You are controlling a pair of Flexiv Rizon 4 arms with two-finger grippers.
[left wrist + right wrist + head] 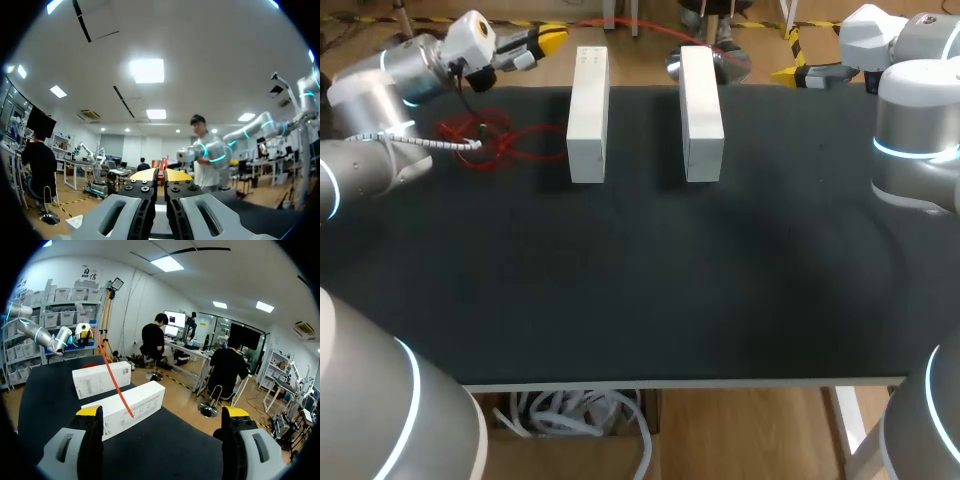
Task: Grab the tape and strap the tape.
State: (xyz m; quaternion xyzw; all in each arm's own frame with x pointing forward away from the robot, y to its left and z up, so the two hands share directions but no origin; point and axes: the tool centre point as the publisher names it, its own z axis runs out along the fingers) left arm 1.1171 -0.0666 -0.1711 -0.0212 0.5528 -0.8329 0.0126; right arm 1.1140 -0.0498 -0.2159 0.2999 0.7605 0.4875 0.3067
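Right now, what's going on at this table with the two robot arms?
The left gripper is holding red tape. More red tape lies in a loose tangle at the table's far left, beside the left white box, with the right white box further along. The left gripper hangs shut past the far edge, and the right gripper hangs open at the far right. Only the left touches the tape.

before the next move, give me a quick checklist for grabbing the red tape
1. Red tape located: ok, in the left gripper and tangled on the table left of the left white box.
2. Left gripper open for a grab: not ok, fingers shut.
3. Left gripper over the tape: ok, it is holding it.
4. Right gripper open: ok, nothing between its fingers.
5. Tape clear of the box: cannot tell, a strand reaches toward it.
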